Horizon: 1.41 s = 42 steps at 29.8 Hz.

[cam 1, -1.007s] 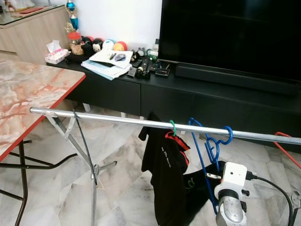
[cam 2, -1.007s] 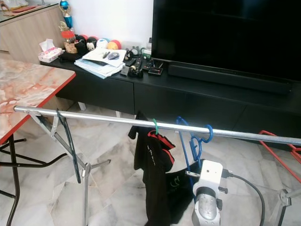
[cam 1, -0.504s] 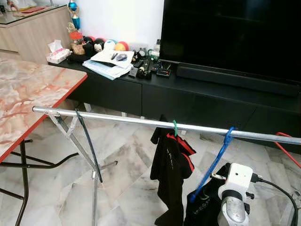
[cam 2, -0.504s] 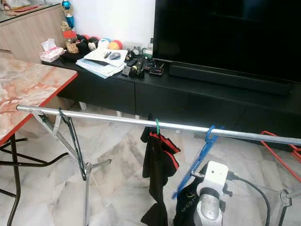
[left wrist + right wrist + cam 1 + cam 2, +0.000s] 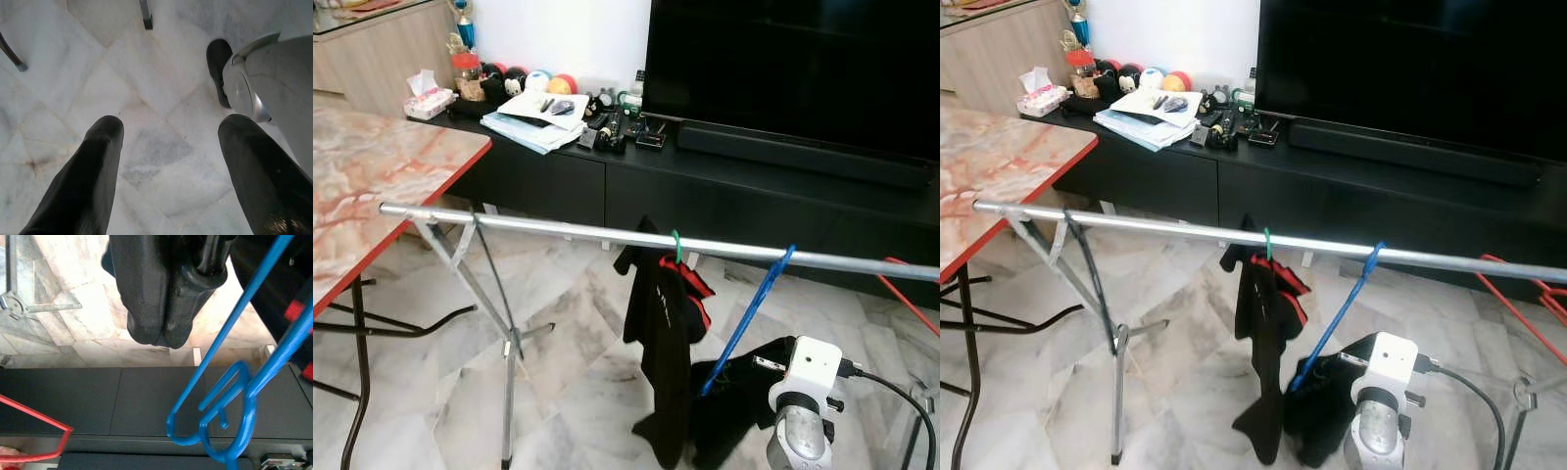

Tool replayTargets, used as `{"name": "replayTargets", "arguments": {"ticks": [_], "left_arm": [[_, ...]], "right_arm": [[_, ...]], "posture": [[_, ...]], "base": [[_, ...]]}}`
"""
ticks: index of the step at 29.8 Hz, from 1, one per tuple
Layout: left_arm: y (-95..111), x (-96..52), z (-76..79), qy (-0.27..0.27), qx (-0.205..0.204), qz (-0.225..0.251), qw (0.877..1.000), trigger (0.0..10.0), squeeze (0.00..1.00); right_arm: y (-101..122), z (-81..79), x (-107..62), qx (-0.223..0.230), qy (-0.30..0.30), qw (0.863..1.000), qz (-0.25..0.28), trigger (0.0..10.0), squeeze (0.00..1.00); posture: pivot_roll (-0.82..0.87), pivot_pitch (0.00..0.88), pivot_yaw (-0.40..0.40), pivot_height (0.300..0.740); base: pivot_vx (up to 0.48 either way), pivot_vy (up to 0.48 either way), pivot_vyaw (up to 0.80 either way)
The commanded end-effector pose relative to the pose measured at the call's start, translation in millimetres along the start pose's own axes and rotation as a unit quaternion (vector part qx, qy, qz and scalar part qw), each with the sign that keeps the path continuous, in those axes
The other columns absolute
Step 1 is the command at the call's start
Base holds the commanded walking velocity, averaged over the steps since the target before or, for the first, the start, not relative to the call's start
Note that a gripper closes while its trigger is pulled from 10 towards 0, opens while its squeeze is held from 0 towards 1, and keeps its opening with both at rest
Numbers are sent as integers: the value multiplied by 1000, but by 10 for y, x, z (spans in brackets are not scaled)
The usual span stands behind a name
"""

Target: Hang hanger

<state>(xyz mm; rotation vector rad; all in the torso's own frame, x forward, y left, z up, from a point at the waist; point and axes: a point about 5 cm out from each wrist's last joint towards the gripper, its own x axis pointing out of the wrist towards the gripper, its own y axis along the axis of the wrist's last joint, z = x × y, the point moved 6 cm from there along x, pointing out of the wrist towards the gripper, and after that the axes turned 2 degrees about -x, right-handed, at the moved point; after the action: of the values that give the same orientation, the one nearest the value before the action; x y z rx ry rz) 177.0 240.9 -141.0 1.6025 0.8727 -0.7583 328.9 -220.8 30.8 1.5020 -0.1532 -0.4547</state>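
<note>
we see the blue hanger (image 5: 749,315) hooked on the rail (image 5: 558,229); our right gripper (image 5: 159,335) is closed empty, left gripper (image 5: 168,147) spread apart.

From my station, the far right end of the metal rail (image 5: 558,231) runs out of the head view, so I cannot see its support there. The red hanger (image 5: 907,294) is cut by the same edge, and also in the right wrist view. The lower part of the blue hanger (image 5: 749,313) goes behind the dark garment (image 5: 744,392), so its contact with the fingers is hidden. The small objects on the black cabinet (image 5: 705,186) are too small for me to identify. The television (image 5: 793,69) is cut at the top.
</note>
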Motion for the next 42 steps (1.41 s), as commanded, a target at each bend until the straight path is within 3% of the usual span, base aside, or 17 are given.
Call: {"name": "replayTargets", "arguments": {"ticks": [1, 36, 42], "left_arm": [[-109, -19, 4, -3, 3, -14, 1000, 10000, 0], [-108, -19, 1, -2, 2, -13, 1000, 10000, 0], [-113, -18, -7, 1, 8, -17, 1000, 10000, 0]], "right_arm": [[27, 4, 15, 3, -3, 1000, 3, 10000, 0], [25, 11, 23, -2, -8, 1000, 5, 10000, 0], [30, -11, 24, -4, -3, 1000, 5, 10000, 0]], "posture": [[47, 68, -16, 740], [52, 70, -15, 740], [53, 71, -15, 740]], "base": [[-352, 0, 0], [-352, 0, 0], [-50, 0, 0]]}}
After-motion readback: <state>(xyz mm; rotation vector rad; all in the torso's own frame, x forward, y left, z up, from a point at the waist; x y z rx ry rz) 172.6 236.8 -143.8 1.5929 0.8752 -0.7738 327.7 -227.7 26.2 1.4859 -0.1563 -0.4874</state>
